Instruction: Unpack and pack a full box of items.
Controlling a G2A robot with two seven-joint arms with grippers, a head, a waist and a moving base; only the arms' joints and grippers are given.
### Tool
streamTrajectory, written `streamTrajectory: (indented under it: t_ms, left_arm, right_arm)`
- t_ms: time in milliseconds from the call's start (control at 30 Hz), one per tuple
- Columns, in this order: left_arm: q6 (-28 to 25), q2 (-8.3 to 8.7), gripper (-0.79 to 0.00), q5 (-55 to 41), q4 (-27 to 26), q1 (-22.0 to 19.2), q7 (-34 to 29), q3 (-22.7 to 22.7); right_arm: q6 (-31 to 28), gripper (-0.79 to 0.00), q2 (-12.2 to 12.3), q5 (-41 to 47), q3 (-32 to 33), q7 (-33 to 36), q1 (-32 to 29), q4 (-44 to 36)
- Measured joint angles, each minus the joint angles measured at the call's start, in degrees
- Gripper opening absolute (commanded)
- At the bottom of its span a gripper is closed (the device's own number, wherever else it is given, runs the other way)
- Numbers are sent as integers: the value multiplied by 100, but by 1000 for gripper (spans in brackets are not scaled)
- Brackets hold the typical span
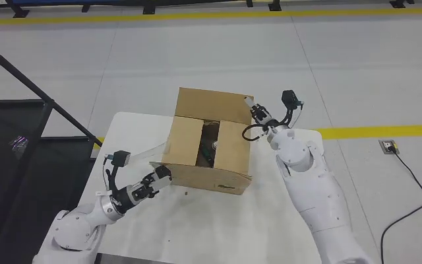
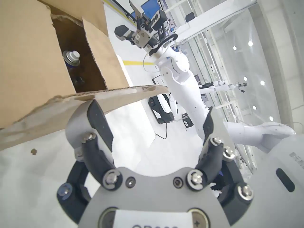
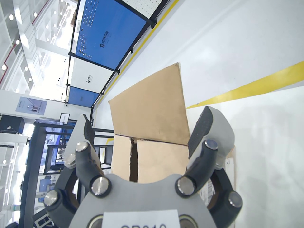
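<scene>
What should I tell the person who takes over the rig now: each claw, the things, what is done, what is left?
Left claw: open, empty, at the box near corner, beside a flap edge.
Right claw: open, empty, by the far corner.
Box stands on the table, side flaps half shut; a spray can inside.
Done: nothing unpacked yet.
Left: open flaps, unpack, repack.

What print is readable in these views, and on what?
Blue wall panel: dark brand mark, legible; left unquoted.
White panel beside it: same kind of mark, small.
Brown cardboard box, front face: dark print, too small to read.
White label on the left gripper: cut off at the frame edge.
White label on the right gripper: likewise cut off.
No numbers or signs readable in full.
</scene>
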Motion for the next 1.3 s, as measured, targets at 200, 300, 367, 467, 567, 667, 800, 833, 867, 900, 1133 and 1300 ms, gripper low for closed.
streamTrajectory:
  t_ms: [200,300,367,467,567,667,800,833,867,900,1133,1300]
  left_arm:
    - [403,-59,0,325,220,-342,699,358]
    - [639,-86,0,505,407,-528,1002,505]
    - [725,-103,0,594,503,-618,1163,604]
    - [784,-117,0,703,617,-704,1303,692]
    - [897,-128,0,816,684,-755,1448,753]
    - [1066,-141,0,979,698,-809,1613,821]
    - [1143,-158,0,1124,709,-862,1755,922]
    - [1161,-162,0,1187,715,-881,1796,949]
    - [1173,-165,0,1232,718,-894,1825,971]
    - [1183,-170,0,1282,725,-910,1858,998]
    - [1263,-202,0,1689,794,-1028,2070,1205]
    - [1299,-226,0,1916,834,-1073,2220,1333]
  right_arm:
    - [-444,0,-160,277,-259,-122,793,1497]
    - [-777,0,-232,536,-311,105,1128,2126]
    - [-1088,0,-267,757,-304,379,1324,2506]
    - [-1581,0,-276,1135,-200,785,1537,2939]
    - [-2074,0,-232,1546,-10,1184,1677,3241]
    - [-2478,0,-139,1792,171,1518,1758,3416]
    - [-2956,0,11,2116,416,2091,1754,3455]
    - [-3087,0,61,2214,490,2311,1742,3437]
    - [-3173,0,98,2280,540,2481,1729,3418]
    - [-3272,0,144,2370,601,2724,1708,3381]
    - [-3506,0,339,2762,787,4199,1565,3050]
    - [-3199,0,421,2519,637,5013,1529,2733]
